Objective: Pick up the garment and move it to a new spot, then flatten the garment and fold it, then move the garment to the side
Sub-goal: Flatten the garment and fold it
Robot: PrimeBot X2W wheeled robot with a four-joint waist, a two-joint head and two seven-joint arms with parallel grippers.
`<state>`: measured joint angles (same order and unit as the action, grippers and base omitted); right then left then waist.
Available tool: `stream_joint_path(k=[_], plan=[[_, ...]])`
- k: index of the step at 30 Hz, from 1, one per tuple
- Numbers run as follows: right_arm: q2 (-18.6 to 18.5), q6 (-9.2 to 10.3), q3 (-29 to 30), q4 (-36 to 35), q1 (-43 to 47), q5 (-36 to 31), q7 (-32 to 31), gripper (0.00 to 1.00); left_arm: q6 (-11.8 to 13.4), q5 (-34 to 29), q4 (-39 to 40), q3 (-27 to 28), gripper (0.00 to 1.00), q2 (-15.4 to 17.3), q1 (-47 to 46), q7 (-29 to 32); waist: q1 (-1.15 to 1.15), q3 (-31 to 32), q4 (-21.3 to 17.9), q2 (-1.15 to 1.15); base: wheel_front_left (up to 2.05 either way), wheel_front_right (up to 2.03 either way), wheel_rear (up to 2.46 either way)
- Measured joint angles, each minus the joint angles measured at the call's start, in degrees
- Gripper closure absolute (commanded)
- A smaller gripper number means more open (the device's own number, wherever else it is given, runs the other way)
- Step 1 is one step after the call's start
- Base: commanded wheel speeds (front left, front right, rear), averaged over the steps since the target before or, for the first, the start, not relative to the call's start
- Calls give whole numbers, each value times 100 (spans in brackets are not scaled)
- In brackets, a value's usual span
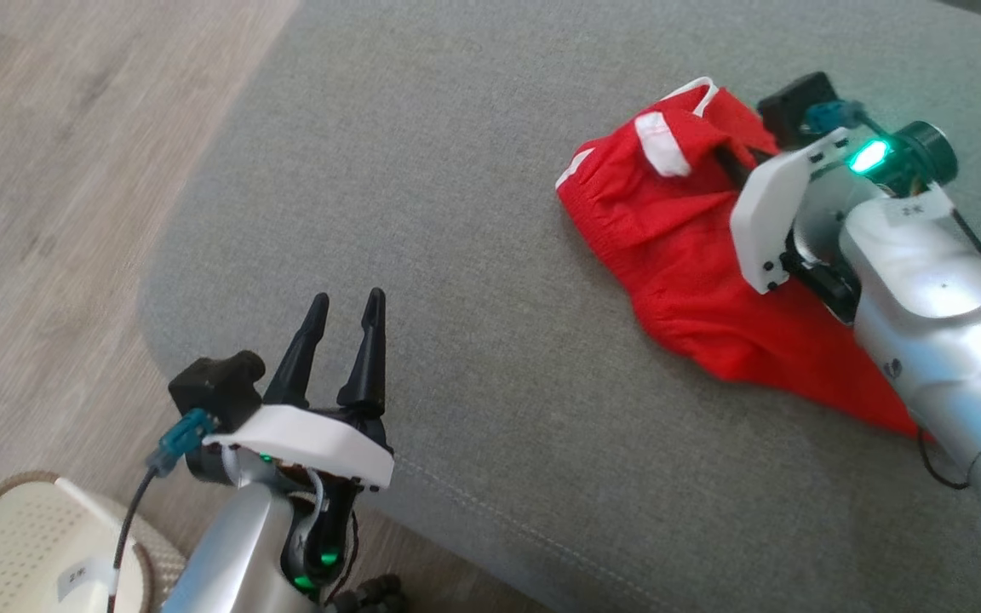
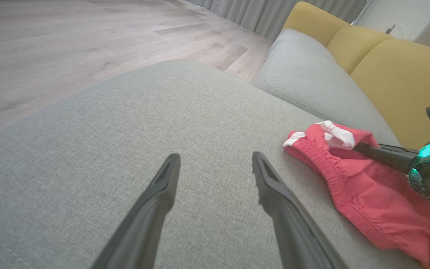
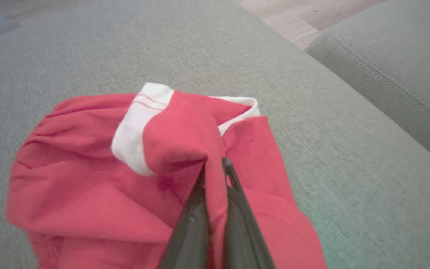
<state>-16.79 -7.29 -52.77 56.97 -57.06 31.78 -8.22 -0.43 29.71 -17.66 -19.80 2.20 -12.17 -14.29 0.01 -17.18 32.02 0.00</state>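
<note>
R gripper (image 3: 214,163) clamps rumpled red garment (image 3: 88,186); L gripper (image 1: 346,300) spread apart over grey woven cushion (image 1: 473,255).

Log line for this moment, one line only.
stage: pick up | right gripper: shut on red garment | left gripper: open, empty | support: grey cushion

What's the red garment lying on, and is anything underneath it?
The red garment lies on the grey cushion. The right tool pinches a raised fold of it. Anything beneath the cloth is covered.
</note>
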Motion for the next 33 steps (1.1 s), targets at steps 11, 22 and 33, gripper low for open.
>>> stream_joint_path(k=[11, 22, 33], plan=[[141, 0, 336, 287, -302, 107, 1391, 100, -33, -146, -114, 69, 0, -1, -13, 0, 0, 440, -498, 0, 0, 0, 0], [274, 0, 1134, -312, -797, 447, 2245, 100, 23, -242, -114, 439, 0, 8, 146, 0, -1, 1070, -995, 0, 0, 0, 0], [-140, 0, 1886, -2473, 1378, 814, 2281, 100, 96, -291, -15, 760, 0, 12, 437, 0, -1, 1332, -1549, 0, 0, 0, 0]])
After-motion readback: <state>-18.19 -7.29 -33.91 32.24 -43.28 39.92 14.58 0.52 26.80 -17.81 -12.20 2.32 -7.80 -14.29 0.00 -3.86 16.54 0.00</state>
